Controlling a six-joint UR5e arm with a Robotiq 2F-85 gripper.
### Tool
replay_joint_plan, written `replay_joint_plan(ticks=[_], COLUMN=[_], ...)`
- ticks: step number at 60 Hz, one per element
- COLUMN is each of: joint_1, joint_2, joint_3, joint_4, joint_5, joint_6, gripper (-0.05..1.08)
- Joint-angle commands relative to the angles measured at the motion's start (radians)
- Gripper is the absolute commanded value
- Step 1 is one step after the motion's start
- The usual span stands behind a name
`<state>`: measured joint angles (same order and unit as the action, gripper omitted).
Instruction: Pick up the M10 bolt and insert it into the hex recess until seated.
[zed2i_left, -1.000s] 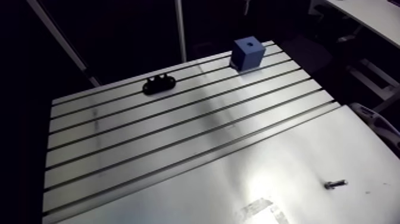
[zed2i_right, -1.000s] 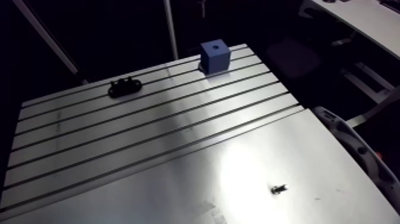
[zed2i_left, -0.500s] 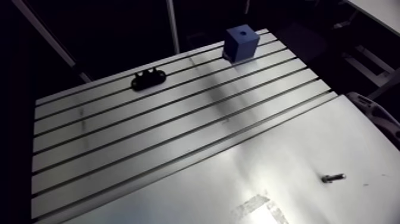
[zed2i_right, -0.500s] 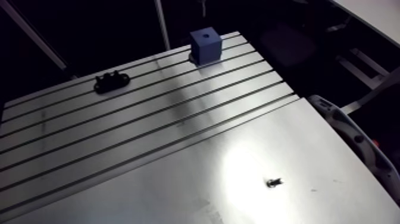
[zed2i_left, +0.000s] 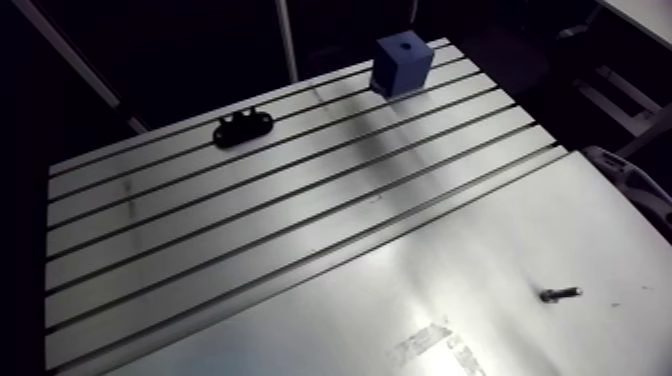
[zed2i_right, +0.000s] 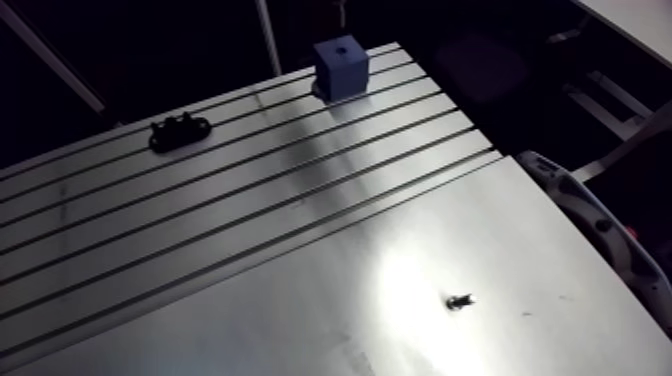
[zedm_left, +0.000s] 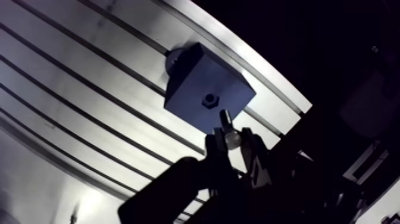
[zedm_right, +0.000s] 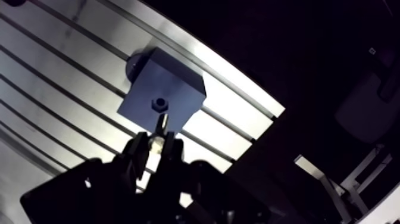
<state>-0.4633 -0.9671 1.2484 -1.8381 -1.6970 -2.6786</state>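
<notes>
In the wrist view my gripper (zedm_left: 233, 138) is shut on a small metal bolt (zedm_left: 226, 119), whose shank points out ahead of the fingertips. Just ahead of the bolt's tip stands a blue block (zedm_left: 196, 77) with a dark hex recess (zedm_left: 209, 99) in its upper face. The tip hangs short of the recess, a little to one side of it. In the arm view the blue block (zed2i_left: 402, 62) stands at the slotted table's far edge, and the gripper is out of sight there. Another small bolt (zed2i_left: 560, 294) lies on the smooth plate near the front right.
A black clamp piece (zed2i_left: 243, 127) lies on the slotted table (zed2i_left: 250, 220) at the far left. A pale curved object (zed2i_left: 632, 188) sits just past the table's right edge. Beyond the block the table ends in a dark drop.
The arm view has shifted with the camera, so the block and clamp sit higher and further left in the picture. Nothing on the table has moved.
</notes>
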Motion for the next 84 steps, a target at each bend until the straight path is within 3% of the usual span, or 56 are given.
replay_joint_plan(ticks=[1,84], joint_1=[-0.005,-0.012], joint_2=[0.003,0.022], joint_3=[0.001,0.029], joint_4=[-0.007,-0.008], joint_5=[0.007,0.015], joint_6=[-0.001,0.002], gripper=[1.02,1.02])
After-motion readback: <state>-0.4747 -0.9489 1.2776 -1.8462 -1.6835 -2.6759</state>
